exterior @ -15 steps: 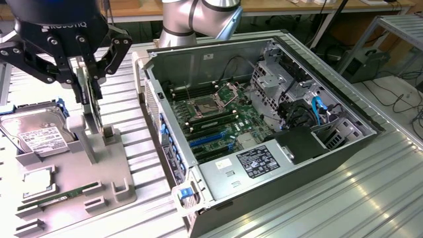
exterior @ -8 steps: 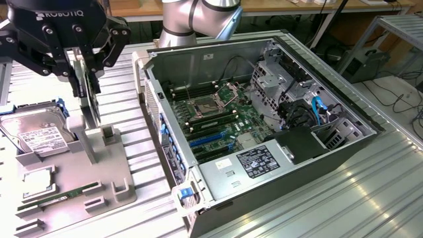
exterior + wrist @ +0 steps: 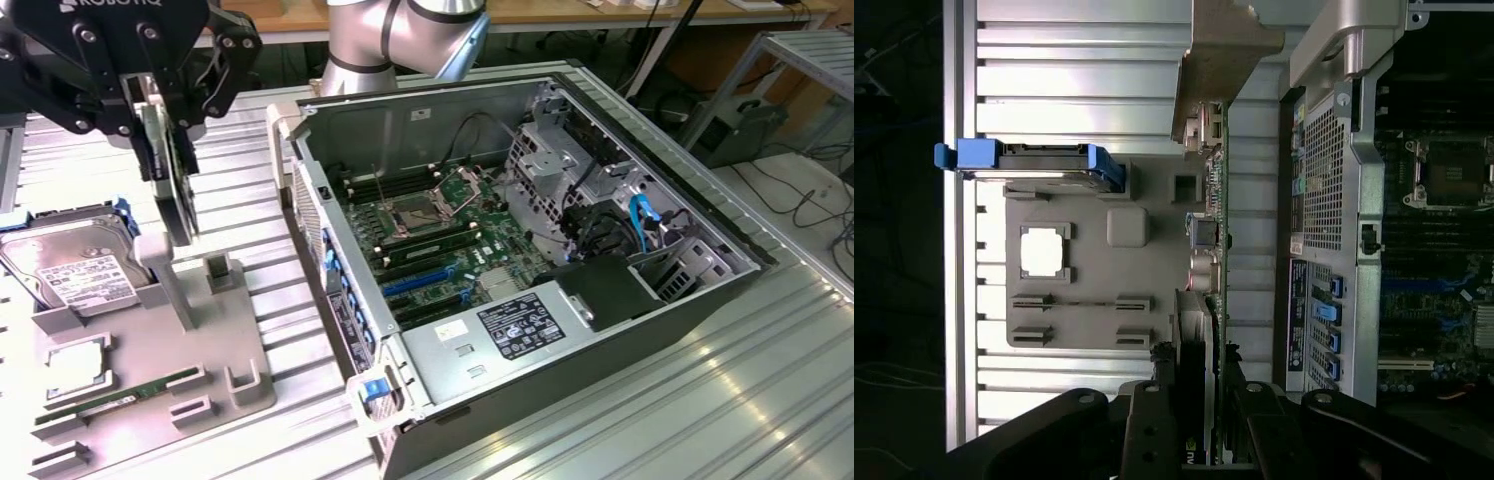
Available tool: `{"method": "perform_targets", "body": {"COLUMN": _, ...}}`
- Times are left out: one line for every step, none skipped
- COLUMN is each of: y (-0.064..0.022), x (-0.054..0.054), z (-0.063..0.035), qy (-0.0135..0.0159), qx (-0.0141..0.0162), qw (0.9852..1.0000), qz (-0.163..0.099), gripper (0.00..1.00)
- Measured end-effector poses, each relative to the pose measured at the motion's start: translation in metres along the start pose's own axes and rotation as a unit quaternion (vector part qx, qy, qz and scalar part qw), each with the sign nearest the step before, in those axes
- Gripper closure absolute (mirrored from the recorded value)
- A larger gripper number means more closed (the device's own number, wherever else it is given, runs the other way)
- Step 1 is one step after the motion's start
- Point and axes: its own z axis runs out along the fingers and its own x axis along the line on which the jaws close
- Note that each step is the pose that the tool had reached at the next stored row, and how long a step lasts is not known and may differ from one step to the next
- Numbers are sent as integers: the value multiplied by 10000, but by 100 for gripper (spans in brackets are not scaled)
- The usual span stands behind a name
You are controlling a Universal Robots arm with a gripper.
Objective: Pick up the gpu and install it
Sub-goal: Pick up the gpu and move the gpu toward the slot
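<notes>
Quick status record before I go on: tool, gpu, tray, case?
tool: shut on the gpu's upper edge
gpu: hanging upright, edge-on, above the parts tray, outside the case
parts tray: holds a hard drive and a RAM stick
computer case: open, lying on its side, to the exterior view's right of the tray
blue motherboard slots: no card seated

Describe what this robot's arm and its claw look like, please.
The arm is a smooth, silver-grey metal tube with a rounded, darker grey joint. The gripper is black: hinged link bars with round pivot pins ending in two slim jaws, and white Robotiq lettering on its body.
</notes>
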Motion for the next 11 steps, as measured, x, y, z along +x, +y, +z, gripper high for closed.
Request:
{"method": "perform_targets", "body": {"y": 0, "x": 0, "z": -3, "qy": 0, "qx": 0, "qw": 10000, "qz": 0, "gripper": 73}}
{"method": "perform_targets", "body": {"y": 0, "x": 0, "z": -2, "qy": 0, "qx": 0, "qw": 10000, "qz": 0, "gripper": 73}}
{"method": "perform_targets", "body": {"y": 0, "x": 0, "z": -3, "qy": 0, "qx": 0, "qw": 10000, "qz": 0, "gripper": 73}}
{"method": "perform_targets", "body": {"y": 0, "x": 0, "z": -3, "qy": 0, "qx": 0, "qw": 10000, "qz": 0, "gripper": 73}}
{"method": "perform_targets", "body": {"y": 0, "x": 0, "z": -3, "qy": 0, "qx": 0, "qw": 10000, "qz": 0, "gripper": 73}}
{"method": "perform_targets", "body": {"y": 0, "x": -1, "z": -3, "qy": 0, "qx": 0, "qw": 10000, "qz": 0, "gripper": 73}}
{"method": "perform_targets", "body": {"y": 0, "x": -4, "z": -4, "qy": 1, "qx": 0, "qw": 10000, "qz": 0, "gripper": 73}}
{"method": "perform_targets", "body": {"y": 0, "x": -10, "z": -4, "qy": 1, "qx": 1, "qw": 10000, "qz": -1, "gripper": 73}}
{"method": "perform_targets", "body": {"y": 0, "x": -16, "z": -3, "qy": 0, "qx": 0, "qw": 10000, "qz": -1, "gripper": 73}}
{"method": "perform_targets", "body": {"y": 0, "x": -21, "z": -3, "qy": 0, "qx": 0, "qw": 10000, "qz": 0, "gripper": 73}}
{"method": "perform_targets", "body": {"y": -1, "x": -28, "z": -3, "qy": 0, "qx": 0, "qw": 10000, "qz": 0, "gripper": 73}}
